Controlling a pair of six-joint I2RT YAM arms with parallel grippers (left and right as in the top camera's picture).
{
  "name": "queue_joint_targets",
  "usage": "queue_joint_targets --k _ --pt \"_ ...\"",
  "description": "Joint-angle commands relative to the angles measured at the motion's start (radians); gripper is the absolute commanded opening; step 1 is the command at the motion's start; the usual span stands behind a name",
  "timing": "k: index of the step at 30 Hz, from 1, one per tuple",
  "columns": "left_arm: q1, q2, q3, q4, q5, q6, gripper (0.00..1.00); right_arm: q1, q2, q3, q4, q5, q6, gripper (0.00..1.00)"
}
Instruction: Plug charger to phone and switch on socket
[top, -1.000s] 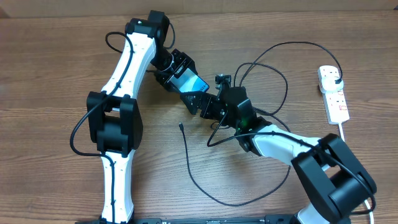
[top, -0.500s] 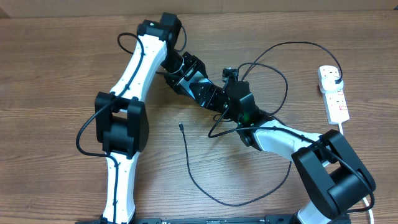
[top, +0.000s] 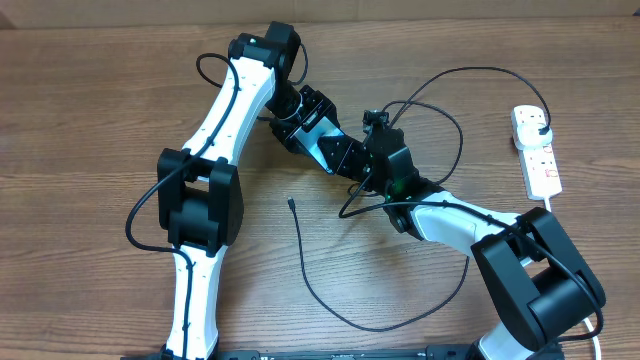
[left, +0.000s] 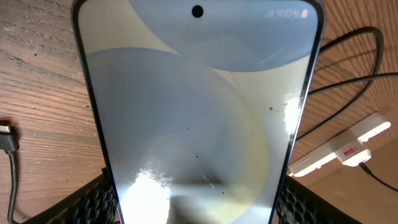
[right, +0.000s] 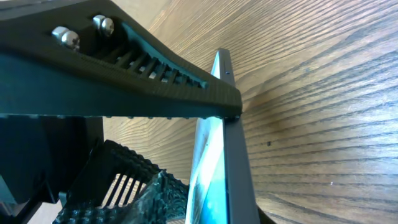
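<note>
The charger (top: 301, 252) lies looped on the wooden tabletop (top: 90, 120), its connector tip (top: 290, 204) loose near centre. Beyond it, the right hand (top: 350, 160) meets the phone (left: 199, 124); whether it grips, I cannot tell. The left hand (top: 312, 130) clamps the lit phone. The socket (top: 538, 152) lies right.

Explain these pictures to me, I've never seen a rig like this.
Two robot arms, each ending in a two-finger gripper, work at a wooden table. One picture looks down from above; the other two come from cameras on each wrist. The left gripper holds the phone, screen lit, by its sides. The right gripper is at the phone's edge; a firm grip is unclear. On the table lie the black charger cable, its tip free, and the white power strip.
</note>
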Motion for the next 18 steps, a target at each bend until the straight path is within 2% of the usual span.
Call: queue_joint_targets --k 1,8,12,14,17,18 --pt "-0.003 -0.006 0.025 -0.001 0.016 -0.018 0.04 -0.003 0.003 0.023 0.004 -0.008 -0.002 0.24" --pt "-0.003 -0.006 0.025 -0.001 0.008 -0.017 0.04 -0.003 0.003 0.023 0.002 -0.041 -0.002 0.17" --pt "-0.003 -0.006 0.025 0.003 -0.016 -0.018 0.04 -0.003 0.003 0.023 0.002 -0.057 -0.001 0.04" --pt "-0.003 -0.006 0.025 0.003 -0.053 -0.016 0.21 -0.003 0.003 0.023 0.000 -0.072 0.016 0.04" --pt "0.000 -0.006 0.026 0.006 -0.093 0.037 0.55 -0.004 0.003 0.023 -0.012 -0.074 0.021 0.04" --pt "0.005 -0.006 0.027 0.006 -0.080 0.058 0.58 -0.005 0.003 0.023 -0.016 -0.066 0.021 0.04"
